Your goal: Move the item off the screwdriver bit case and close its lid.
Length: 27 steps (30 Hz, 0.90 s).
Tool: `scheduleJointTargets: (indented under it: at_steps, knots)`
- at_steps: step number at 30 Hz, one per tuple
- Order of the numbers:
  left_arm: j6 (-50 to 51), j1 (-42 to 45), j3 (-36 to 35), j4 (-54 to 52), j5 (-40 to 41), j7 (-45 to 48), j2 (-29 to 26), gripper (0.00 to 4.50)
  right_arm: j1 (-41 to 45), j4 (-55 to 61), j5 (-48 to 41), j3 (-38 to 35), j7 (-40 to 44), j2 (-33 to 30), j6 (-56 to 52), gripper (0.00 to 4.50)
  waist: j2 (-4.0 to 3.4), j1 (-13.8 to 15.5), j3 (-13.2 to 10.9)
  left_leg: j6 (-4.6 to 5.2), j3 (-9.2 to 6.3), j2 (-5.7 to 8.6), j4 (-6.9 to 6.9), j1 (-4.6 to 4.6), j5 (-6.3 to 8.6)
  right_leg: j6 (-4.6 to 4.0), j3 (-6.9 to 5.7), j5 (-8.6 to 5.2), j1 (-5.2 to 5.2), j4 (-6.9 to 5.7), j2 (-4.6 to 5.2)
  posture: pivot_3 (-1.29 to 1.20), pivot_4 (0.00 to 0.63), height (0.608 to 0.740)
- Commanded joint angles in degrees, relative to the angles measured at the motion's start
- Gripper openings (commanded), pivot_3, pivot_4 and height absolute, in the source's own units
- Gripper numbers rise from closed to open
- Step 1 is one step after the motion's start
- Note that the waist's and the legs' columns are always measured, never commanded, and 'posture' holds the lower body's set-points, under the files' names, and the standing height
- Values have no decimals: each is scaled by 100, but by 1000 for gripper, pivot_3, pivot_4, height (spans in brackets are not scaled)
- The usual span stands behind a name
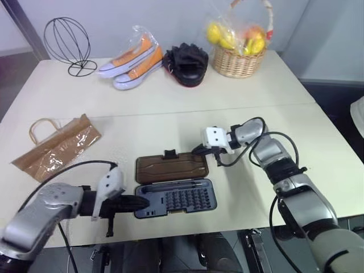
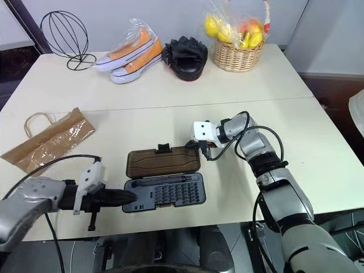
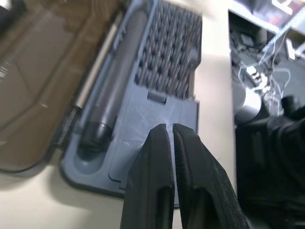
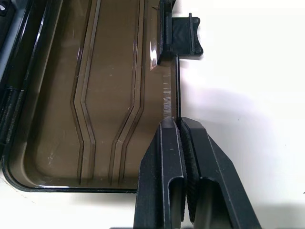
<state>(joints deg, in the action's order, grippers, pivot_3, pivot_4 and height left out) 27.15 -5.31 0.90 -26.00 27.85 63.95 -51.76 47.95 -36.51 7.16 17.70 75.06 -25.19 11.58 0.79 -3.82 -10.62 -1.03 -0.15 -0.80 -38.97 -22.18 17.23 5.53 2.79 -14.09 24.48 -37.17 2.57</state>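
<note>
- The screwdriver bit case [image 1: 175, 199] lies open near the table's [image 1: 170, 108] front edge; its smoky brown lid [image 1: 170, 167] lies flat at 12 o'clock from the bit tray.
- The kraft paper bag [image 1: 57, 148] rests well apart, at 10 o'clock.
- Left wrist view: bit rows, left gripper [image 3: 169, 128] pressed together over the tray.
- Right wrist view: ribbed lid, black latch tab [image 4: 183, 36], right gripper [image 4: 178, 122] pressed together at the lid's edge.

Lies open, bit case [image 1: 175, 196] touching left end effector [image 1: 142, 202]; lid [image 1: 170, 167] beside right end effector [image 1: 197, 151]; kraft bag [image 1: 56, 147] well apart.
</note>
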Motion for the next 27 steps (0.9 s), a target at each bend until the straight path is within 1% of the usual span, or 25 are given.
scheduleJointTargets:
  at_steps: [1, 7, 14, 17, 19, 20, 21, 22, 25, 27]
  knots:
    - [-400, 141, 244, 197, -394, -137, 197, 87, 164, -100, -9, 56, -35, 67, -19, 0, 1, -1, 1, 0, 0, 0, 0, 0, 0, 0, 0, 0, 0, -1, 0, 0, 150, 740]
    - [-665, 224, 458, 547, -746, -258, 413, 87, 219, -223, 68, 122, -39, 86, 70, 0, 0, -5, 2, 0, 0, -2, 0, 8, 0, 1, 0, 1, -4, -4, 0, 0, 150, 740]
    - [-731, 64, 501, 625, -756, -286, 429, 87, 337, -320, 177, 214, -88, 102, -21, 0, 0, -8, 2, 1, 1, -4, 4, 51, 1, -1, 1, 0, -45, -4, 3, 0, 150, 740]
    - [-750, 24, 524, 632, -772, -311, 425, 0, 371, -397, 227, 257, -107, 123, -87, 950, 0, -9, 2, 2, 0, -6, 13, 82, 1, -19, 0, -10, -76, 3, 2, 0, 150, 740]
    - [-789, -13, 542, 638, -800, -307, 407, 0, 364, -380, 208, 294, 33, 118, -353, 1822, -1, -7, 2, 1, 0, -6, 13, 82, 1, -19, 0, -10, -76, 2, 3, 0, 150, 740]
    - [-822, -43, 560, 645, -831, -304, 392, 0, 325, -323, 198, 344, 155, 90, -333, 2157, -1, -5, 2, 1, 0, -6, 13, 82, 1, -19, 0, -10, -76, 2, 3, 0, 150, 740]
    - [-847, -63, 572, 649, -853, -301, 383, 0, 295, -276, 191, 379, 240, 69, -304, 2676, -1, -4, 3, 2, 0, -6, 13, 82, 1, -18, 0, -10, -78, 3, 4, 0, 150, 740]
    - [-871, -82, 580, 650, -866, -292, 372, 0, 274, -273, 241, 403, 161, 66, -117, 3065, -3, -4, 4, 2, -1, -6, 13, 83, 1, -18, 0, -10, -79, 3, 4, 0, 150, 740]
    - [-907, -127, 582, 640, -870, -283, 358, 0, 302, -358, 338, 408, -66, 110, -170, 4432, -3, -6, 7, 2, -2, -6, 16, 91, 2, -19, -2, -11, -87, 7, 6, 0, 150, 740]
    - [-943, -210, 567, 587, -873, -288, 343, 0, 313, -412, 308, 413, -57, 144, -177, 4432, -4, -9, 9, 2, -2, -6, 16, 94, 2, -20, -2, -11, -91, 7, 7, 0, 150, 740]
